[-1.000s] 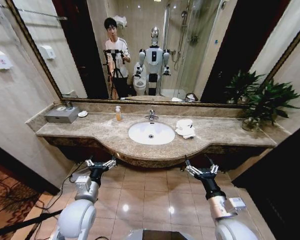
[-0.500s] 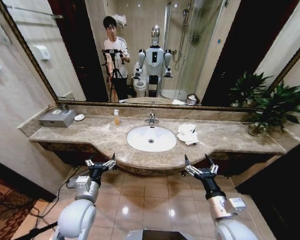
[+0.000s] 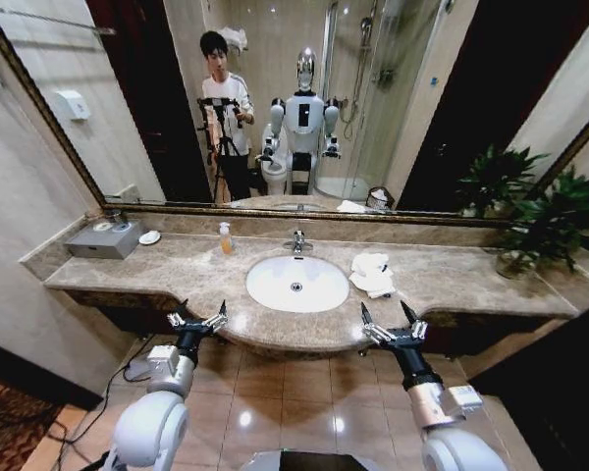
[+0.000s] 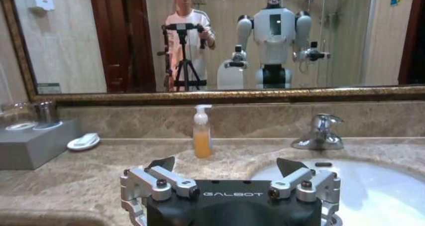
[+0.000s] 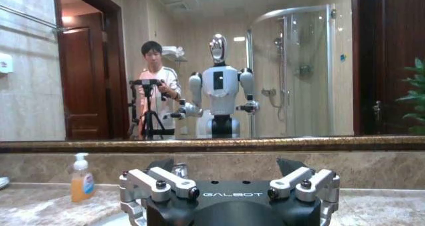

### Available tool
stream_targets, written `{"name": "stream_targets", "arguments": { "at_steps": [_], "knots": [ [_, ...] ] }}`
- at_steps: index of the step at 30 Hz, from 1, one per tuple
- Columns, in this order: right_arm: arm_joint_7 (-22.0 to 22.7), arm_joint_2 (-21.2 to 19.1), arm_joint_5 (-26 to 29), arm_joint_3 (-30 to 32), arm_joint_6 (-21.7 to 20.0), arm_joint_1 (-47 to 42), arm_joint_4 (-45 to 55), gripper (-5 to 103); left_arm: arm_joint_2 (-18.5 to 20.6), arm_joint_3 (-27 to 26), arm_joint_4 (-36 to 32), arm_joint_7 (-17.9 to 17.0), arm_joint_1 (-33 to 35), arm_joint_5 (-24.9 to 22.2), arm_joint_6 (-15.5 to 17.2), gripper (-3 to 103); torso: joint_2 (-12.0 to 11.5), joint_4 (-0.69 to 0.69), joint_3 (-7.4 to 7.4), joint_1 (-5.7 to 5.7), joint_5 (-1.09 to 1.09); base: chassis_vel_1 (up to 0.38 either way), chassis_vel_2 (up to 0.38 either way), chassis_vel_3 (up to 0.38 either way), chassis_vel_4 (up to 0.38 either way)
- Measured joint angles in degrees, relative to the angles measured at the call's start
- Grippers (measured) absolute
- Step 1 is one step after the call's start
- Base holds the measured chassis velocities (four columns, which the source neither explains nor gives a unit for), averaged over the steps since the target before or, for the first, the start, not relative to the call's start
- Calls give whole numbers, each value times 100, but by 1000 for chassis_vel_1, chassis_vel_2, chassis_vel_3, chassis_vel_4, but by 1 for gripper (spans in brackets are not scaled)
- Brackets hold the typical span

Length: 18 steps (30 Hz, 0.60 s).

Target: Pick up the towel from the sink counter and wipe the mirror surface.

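Head view: the long brown-beige mottled marble sink counter (image 3: 452, 280) with its curved bulging front edge is being faced, and the large wall mirror (image 3: 393, 108) in its thin dark bronze-gold frame is being shown above the counter's back edge. The crumpled white towel (image 3: 372, 274) is lying on the counter just beside the right rim of the oval white basin (image 3: 296, 284), apart from both grippers. The left gripper (image 3: 197, 318) is being held in the air just before the counter's front edge, left of the basin, with its fingers spread wide and nothing between them. The right gripper (image 3: 387, 321) is being held likewise before the front edge, below the towel, wide open and empty. A chrome faucet (image 3: 297, 241) is standing behind the basin, an orange soap dispenser bottle (image 3: 225, 237) is standing near the back edge left of it, and a grey box (image 3: 102, 238) is resting at the counter's left end. A green potted plant (image 3: 545, 221) is standing at the right end.
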Motion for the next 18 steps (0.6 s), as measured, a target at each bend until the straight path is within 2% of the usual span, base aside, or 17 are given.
{"name": "stream_targets", "arguments": {
  "at_steps": [14, 18],
  "knots": [
    [-41, 27, -12, -47, -132, 51, -98, 100, 0, 0, 0, 0, 0, 0, 0, 100, 0, 0, 0, -2, 0, -114, 118, 113, -111],
    [-27, 32, -24, -66, -336, 147, -136, 100, 0, 0, 0, 0, 0, 0, 0, 100, 0, -1, 0, -1, 0, -109, 105, 89, -107]
  ]
}}
